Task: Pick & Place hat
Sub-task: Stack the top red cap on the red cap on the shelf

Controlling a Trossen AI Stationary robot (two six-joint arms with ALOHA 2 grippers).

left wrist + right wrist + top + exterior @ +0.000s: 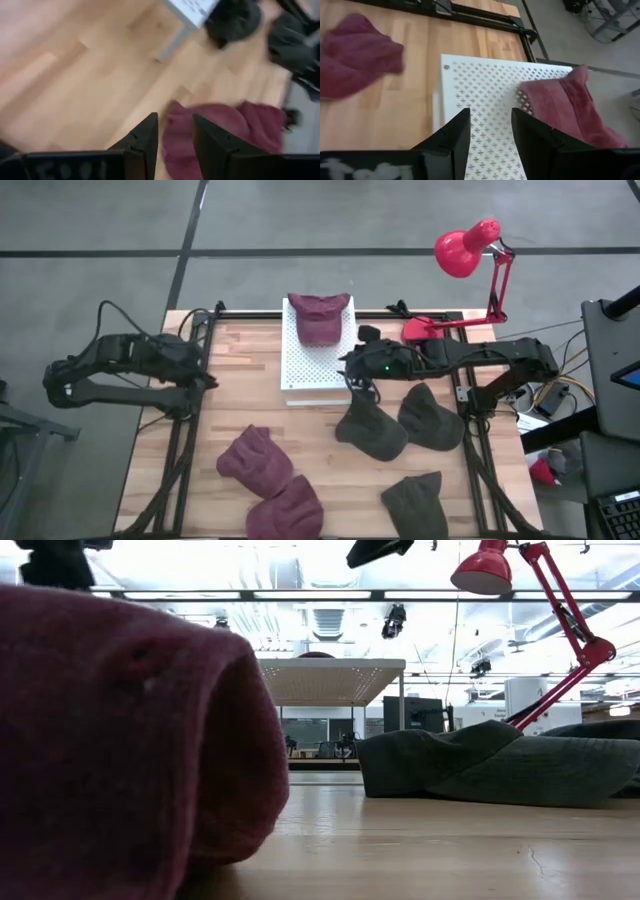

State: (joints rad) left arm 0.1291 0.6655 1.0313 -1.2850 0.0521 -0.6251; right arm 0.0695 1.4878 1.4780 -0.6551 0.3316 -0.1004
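The right tool [487,131] hangs over the white perforated stand [312,360], its two dark fingers [451,137] spread apart with nothing between them. On the far end of that stand lies a maroon hat [319,317], just beyond the tool and not touched by it. The stand sits at the back middle of the wooden desk [250,395].

To the right of the stand, two dark grey hats [372,428] lie side by side on the desk, touching, beneath the right arm; a third grey hat [415,502] rests nearer the front edge. Forward and left of the stand, two more maroon hats [256,460] lie together, one overlapping the other.

The left tool [175,145] is held well to the left of the stand, by the desk's left edge, fingers parted and empty.

A red desk lamp [468,250] stands to the right of the stand, at the desk's back corner.
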